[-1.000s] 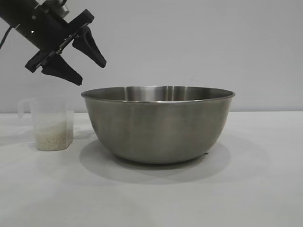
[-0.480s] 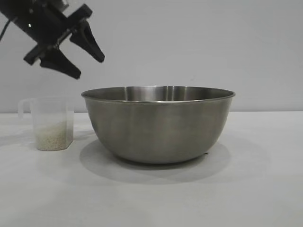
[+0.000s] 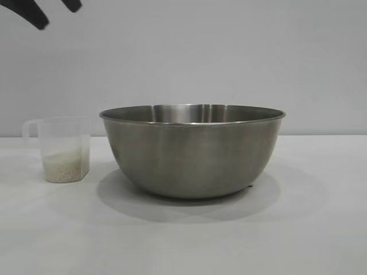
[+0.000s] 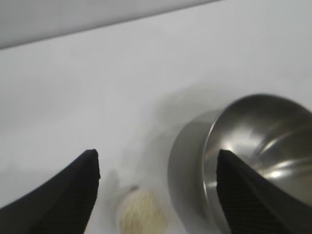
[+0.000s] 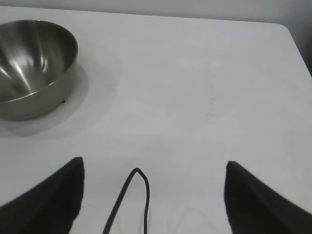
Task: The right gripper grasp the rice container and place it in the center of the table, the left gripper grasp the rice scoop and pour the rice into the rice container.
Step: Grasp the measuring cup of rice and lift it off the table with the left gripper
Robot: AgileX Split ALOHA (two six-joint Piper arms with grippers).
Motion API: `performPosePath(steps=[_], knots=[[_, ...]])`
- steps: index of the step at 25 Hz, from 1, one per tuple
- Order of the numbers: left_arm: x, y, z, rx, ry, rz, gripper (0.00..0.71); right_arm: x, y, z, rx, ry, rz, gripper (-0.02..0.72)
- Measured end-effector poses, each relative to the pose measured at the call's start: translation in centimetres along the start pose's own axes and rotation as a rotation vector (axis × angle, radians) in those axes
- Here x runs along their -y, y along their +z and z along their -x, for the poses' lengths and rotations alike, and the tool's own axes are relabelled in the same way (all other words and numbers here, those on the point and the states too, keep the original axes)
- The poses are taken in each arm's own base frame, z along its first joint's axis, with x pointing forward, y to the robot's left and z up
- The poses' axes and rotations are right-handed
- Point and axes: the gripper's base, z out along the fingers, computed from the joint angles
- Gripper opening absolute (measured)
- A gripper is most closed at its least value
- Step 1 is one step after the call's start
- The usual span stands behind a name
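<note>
The rice container [image 3: 192,152], a large steel bowl, stands on the middle of the white table [image 3: 309,229]. To its left stands the rice scoop [image 3: 64,150], a clear cup, upright with rice [image 3: 64,166] in its bottom. My left gripper [image 3: 54,12] is high above the scoop at the exterior view's top left corner, open and empty. Its wrist view looks down past its open left gripper [image 4: 157,158] at the rice scoop [image 4: 141,214] and the rice container [image 4: 263,146]. My right gripper [image 5: 154,166] hangs open over bare table, well away from the rice container [image 5: 34,63].
A thin black cable [image 5: 131,200] loops between the right gripper's fingers. The table's far edge and a rounded corner [image 5: 287,29] show in the right wrist view. A plain grey wall stands behind the table.
My left gripper has risen up and to the left, away from the scoop; only its fingertips remain in the exterior view. Scoop and bowl have not moved.
</note>
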Motion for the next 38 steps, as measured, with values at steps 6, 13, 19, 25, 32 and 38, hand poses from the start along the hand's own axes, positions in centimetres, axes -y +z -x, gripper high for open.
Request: performPosePath(steps=[6, 13, 19, 25, 32, 38], knots=[[0.0, -1.5, -3.0, 0.045, -0.012, 0.073, 0.452, 0.0, 0.0, 0.0, 0.0, 0.001, 0.001, 0.531], [0.5, -0.7, -8.8, 0.22, -0.095, 0.079, 0.452, -0.1, 0.0, 0.0, 0.001, 0.004, 0.009, 0.531], [0.6, 0.8, -13.8, 0.388, -0.191, 0.114, 0.452, -0.1, 0.0, 0.0, 0.001, 0.01, 0.009, 0.531], [1.7, 3.2, -18.1, 0.496, -0.139, 0.139, 0.452, -0.1, 0.0, 0.0, 0.001, 0.012, 0.01, 0.531], [2.2, 3.7, -21.9, 0.718, -0.048, 0.177, 0.452, -0.1, 0.0, 0.0, 0.001, 0.012, 0.01, 0.531], [2.3, 2.9, -22.3, 0.874, -0.052, 0.156, 0.452, -0.1, 0.0, 0.0, 0.001, 0.013, 0.01, 0.531]])
